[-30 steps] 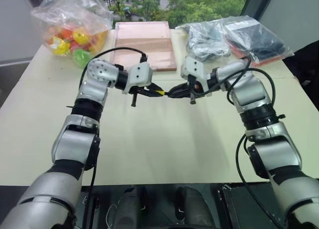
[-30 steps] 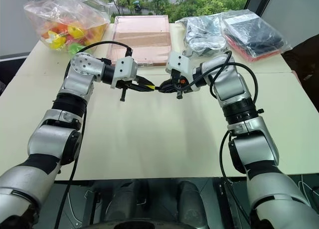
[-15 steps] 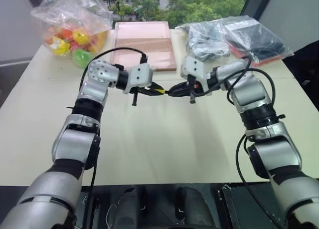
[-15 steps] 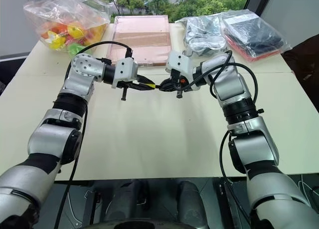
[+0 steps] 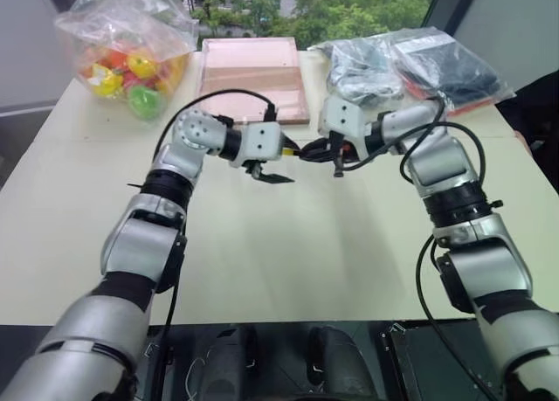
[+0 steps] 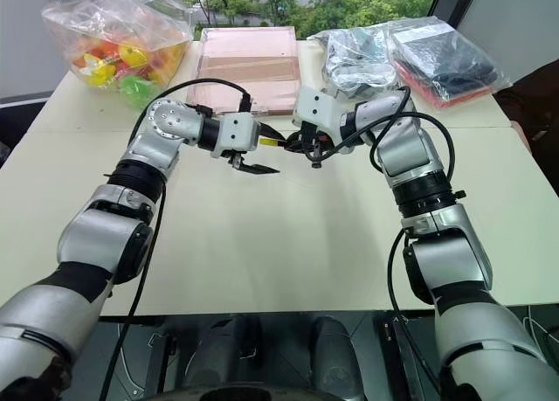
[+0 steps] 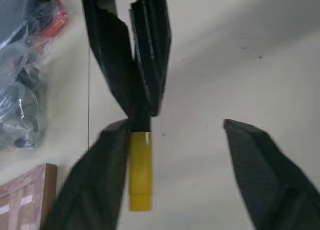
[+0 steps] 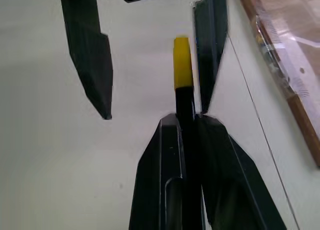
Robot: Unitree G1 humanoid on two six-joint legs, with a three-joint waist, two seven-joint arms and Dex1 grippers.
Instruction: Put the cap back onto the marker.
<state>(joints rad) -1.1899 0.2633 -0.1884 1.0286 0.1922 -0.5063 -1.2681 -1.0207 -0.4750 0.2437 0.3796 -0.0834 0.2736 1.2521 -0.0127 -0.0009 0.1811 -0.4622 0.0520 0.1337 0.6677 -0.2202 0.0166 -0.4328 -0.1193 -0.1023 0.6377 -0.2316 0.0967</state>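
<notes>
Cap [image 8: 182,62]: seated on the marker [image 8: 186,115] tip
Right gripper [image 8: 186,121]: pinching the marker
Left gripper [image 7: 172,140]: jaws spread around the cap

My work surface was a cream table [image 5: 262,244]. At its far edge lay a clear bag of coloured toy balls [image 5: 127,47] on the left, a pink flat board [image 5: 251,65] centre, and bagged dark items [image 5: 410,60] right.

Right gripper [image 8: 187,122] clamps the marker [image 8: 184,103], the cap [image 8: 182,62] on its tip.
</notes>
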